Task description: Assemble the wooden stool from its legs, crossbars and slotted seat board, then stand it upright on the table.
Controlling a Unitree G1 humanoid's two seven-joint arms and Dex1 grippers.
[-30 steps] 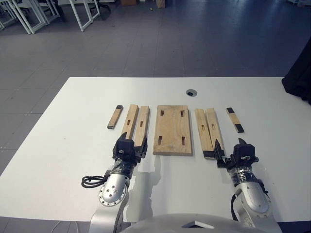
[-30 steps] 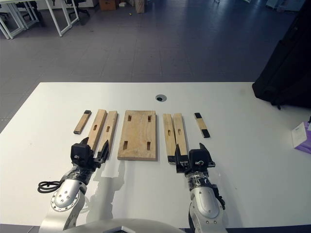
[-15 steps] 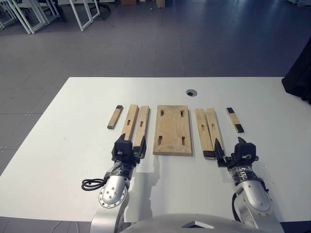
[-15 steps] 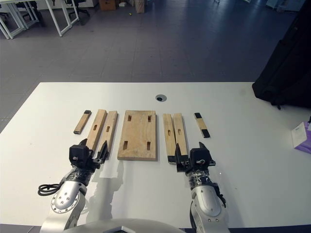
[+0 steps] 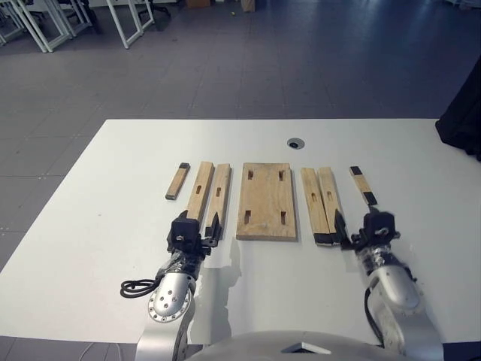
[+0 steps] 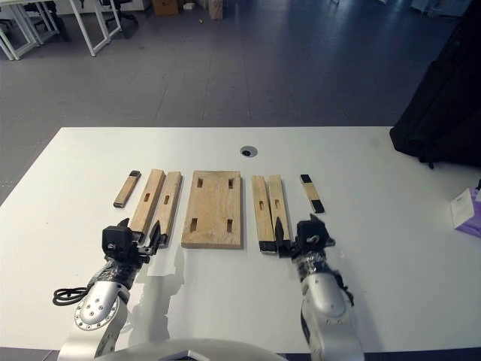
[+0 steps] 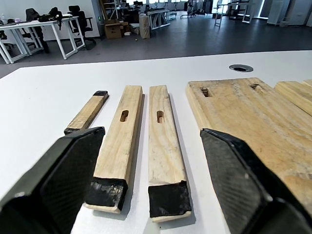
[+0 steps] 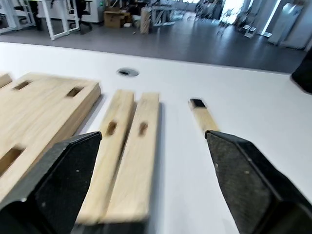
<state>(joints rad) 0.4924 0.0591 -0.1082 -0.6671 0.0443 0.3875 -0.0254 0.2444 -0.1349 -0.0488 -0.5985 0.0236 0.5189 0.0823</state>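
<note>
The slotted seat board [image 5: 266,200] lies flat mid-table. To its left lie two wooden legs [image 5: 200,189] [image 5: 219,194] side by side and a short crossbar [image 5: 177,181]. On its right are two more legs [image 5: 313,199] [image 5: 329,197] and a second crossbar [image 5: 362,186]. My left gripper [image 5: 198,227] is open just short of the left legs' black-capped near ends [image 7: 168,199], low over the table. My right gripper [image 5: 357,226] is open at the near ends of the right legs [image 8: 127,161], its fingers [image 8: 58,180] spread wide.
The white table [image 5: 113,173] has a round cable hole [image 5: 296,143] behind the board. A black cable loop [image 5: 135,287] lies by my left arm. A black bag [image 6: 443,113] and a small box [image 6: 467,210] sit at the right edge.
The right gripper has crept forward toward the near ends of the legs, the left one drifting slightly left. The wooden parts have not moved.
</note>
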